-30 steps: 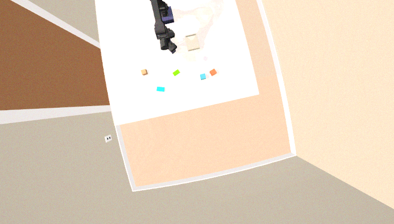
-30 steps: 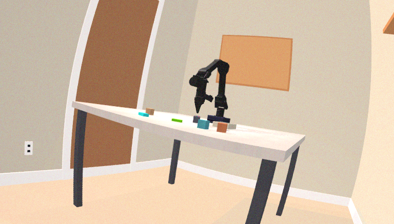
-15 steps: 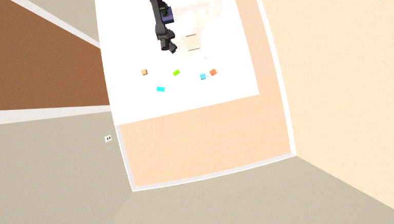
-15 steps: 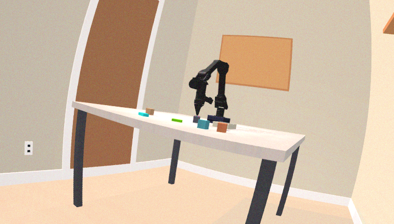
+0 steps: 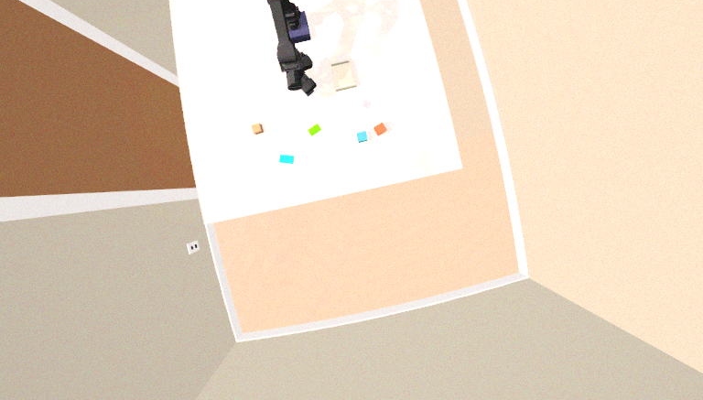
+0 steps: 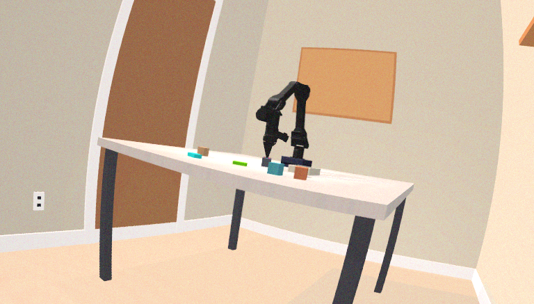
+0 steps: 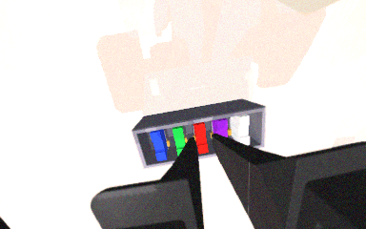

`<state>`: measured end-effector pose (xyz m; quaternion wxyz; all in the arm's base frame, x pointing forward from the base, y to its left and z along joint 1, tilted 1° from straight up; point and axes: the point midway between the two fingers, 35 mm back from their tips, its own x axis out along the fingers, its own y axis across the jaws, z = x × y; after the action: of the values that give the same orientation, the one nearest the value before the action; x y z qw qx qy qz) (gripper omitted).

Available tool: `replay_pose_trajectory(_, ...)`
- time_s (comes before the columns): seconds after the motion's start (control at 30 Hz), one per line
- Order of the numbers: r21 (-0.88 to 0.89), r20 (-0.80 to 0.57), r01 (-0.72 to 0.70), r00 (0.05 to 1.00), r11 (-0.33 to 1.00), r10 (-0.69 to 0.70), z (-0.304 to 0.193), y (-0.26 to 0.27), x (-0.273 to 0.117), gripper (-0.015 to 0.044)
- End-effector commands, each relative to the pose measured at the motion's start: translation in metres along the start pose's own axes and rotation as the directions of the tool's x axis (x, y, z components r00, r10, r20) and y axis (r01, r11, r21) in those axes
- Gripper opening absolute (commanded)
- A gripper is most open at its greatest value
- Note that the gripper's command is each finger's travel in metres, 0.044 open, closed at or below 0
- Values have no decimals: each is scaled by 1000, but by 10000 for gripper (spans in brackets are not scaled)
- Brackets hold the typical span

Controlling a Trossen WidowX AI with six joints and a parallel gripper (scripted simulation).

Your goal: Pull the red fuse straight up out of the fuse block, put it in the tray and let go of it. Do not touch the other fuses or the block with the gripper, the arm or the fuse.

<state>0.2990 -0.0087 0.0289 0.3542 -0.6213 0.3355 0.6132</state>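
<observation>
My gripper (image 6: 268, 156) (image 7: 203, 140) is open by a narrow gap and empty, pointing down just above the dark grey fuse block (image 6: 265, 163) (image 7: 200, 113). In the wrist view the red fuse (image 7: 200, 131) sits upright in the middle of the block and shows between the two fingertips; I cannot tell whether they touch it. The left fingertip overlaps the edge of the green fuse (image 7: 178, 135) in this view, and the right one overlaps the lower part of the purple fuse (image 7: 220, 127). The arm hides the block in the top view. The pale tray (image 5: 344, 88) (image 6: 315, 171) is near the arm.
The blue fuse (image 7: 158, 142) and white fuse (image 7: 240, 125) stand at the outer ends of the row. Loose on the table are a green piece (image 5: 314, 130), a cyan piece (image 5: 286, 158), a teal cube (image 5: 362, 136), an orange cube (image 5: 380, 128) and a tan cube (image 5: 256, 128).
</observation>
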Motion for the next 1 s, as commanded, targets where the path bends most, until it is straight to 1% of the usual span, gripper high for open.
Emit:
replay_pose_trajectory(0.0, -3, -3, -3, 1000, 1000, 3, 0, 1, 4, 74)
replay_pose_trajectory(0.37, -3, -3, -3, 1000, 1000, 3, 0, 1, 9, 74)
replay_pose_trajectory(0.73, 0, 1, -1, 1000, 1000, 1, 0, 0, 8, 1)
replay_pose_trajectory(0.97, 0, 1, -1, 1000, 1000, 1, 0, 0, 6, 0)
